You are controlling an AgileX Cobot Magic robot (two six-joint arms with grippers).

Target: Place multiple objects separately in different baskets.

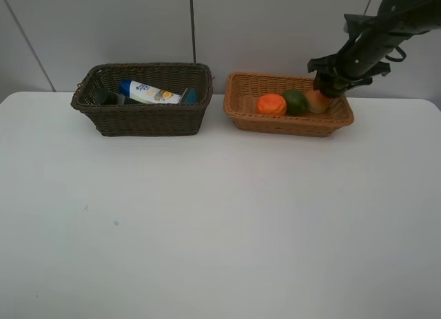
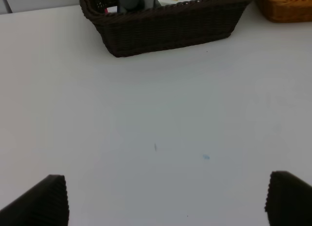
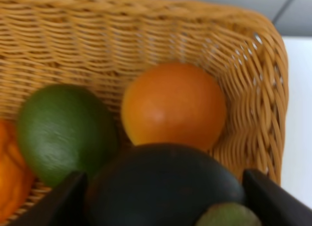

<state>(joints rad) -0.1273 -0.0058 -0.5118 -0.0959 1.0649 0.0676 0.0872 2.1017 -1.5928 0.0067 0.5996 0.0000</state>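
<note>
My right gripper [image 1: 329, 85] hangs over the right end of the light orange-tan basket [image 1: 289, 124] and is shut on the dark purple mangosteen [image 3: 163, 187], which fills the space between its fingers [image 3: 275, 196]. Below it in that basket lie the orange [image 1: 271, 104], the green citrus [image 1: 295, 102] and the peach [image 1: 317, 102]. The dark brown basket [image 1: 148, 119] holds the white blue-capped bottle [image 1: 150, 92] and a dark pump bottle [image 1: 105, 96]. In its wrist view my left gripper [image 2: 165, 199] stands open over bare table, short of the dark basket [image 2: 165, 28].
Both baskets stand side by side at the back of the white table [image 1: 220, 222], near the grey wall. A narrow gap separates them. The left arm does not show in the high view.
</note>
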